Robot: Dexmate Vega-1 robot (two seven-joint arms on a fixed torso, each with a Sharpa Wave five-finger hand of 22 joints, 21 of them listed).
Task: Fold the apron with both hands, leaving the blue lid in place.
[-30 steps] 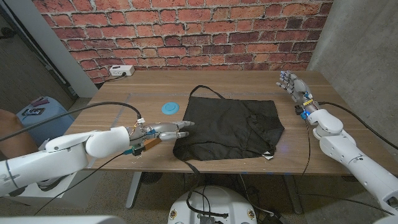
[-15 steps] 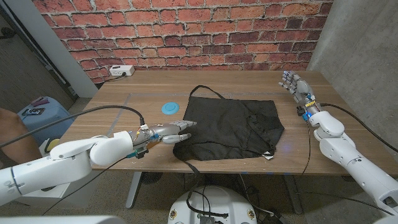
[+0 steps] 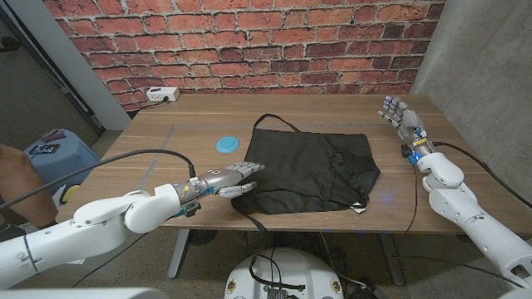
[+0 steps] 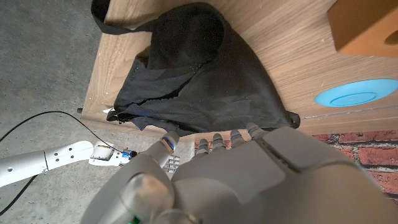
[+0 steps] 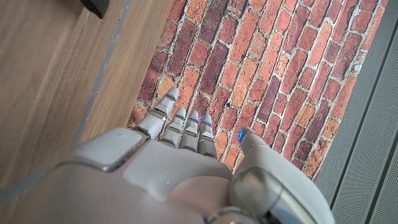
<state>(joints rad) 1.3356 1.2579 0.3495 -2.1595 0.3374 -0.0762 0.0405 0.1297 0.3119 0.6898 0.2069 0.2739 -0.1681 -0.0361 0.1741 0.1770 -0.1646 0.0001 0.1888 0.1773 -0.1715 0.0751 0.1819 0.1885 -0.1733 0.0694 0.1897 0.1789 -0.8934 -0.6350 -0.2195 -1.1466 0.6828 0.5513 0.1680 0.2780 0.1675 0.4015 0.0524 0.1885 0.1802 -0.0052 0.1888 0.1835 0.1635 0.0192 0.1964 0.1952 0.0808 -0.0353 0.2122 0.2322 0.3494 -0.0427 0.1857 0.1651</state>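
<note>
The black apron (image 3: pixel 309 169) lies spread and rumpled on the middle of the wooden table (image 3: pixel 166 158); in the left wrist view the apron (image 4: pixel 193 81) shows one strap trailing off the table's edge. The round blue lid (image 3: pixel 227 144) lies flat just off the apron's left far corner, and the left wrist view shows the lid (image 4: pixel 354 96) too. My left hand (image 3: pixel 230 178) is open, its fingers stretched out over the apron's near left corner. My right hand (image 3: pixel 403 123) stands open at the table's far right, fingers upward, well apart from the apron.
A white power strip (image 3: pixel 163 95) sits at the table's back left by the brick wall. A blue stool (image 3: pixel 51 151) stands on the floor to the left. An apron strap (image 3: pixel 250 218) hangs over the front edge. Cables run along both arms.
My left hand has slid a little to the right, onto the apron's near left corner. My right hand has drifted to the right, away from the apron. Apron and lid lie as before.
</note>
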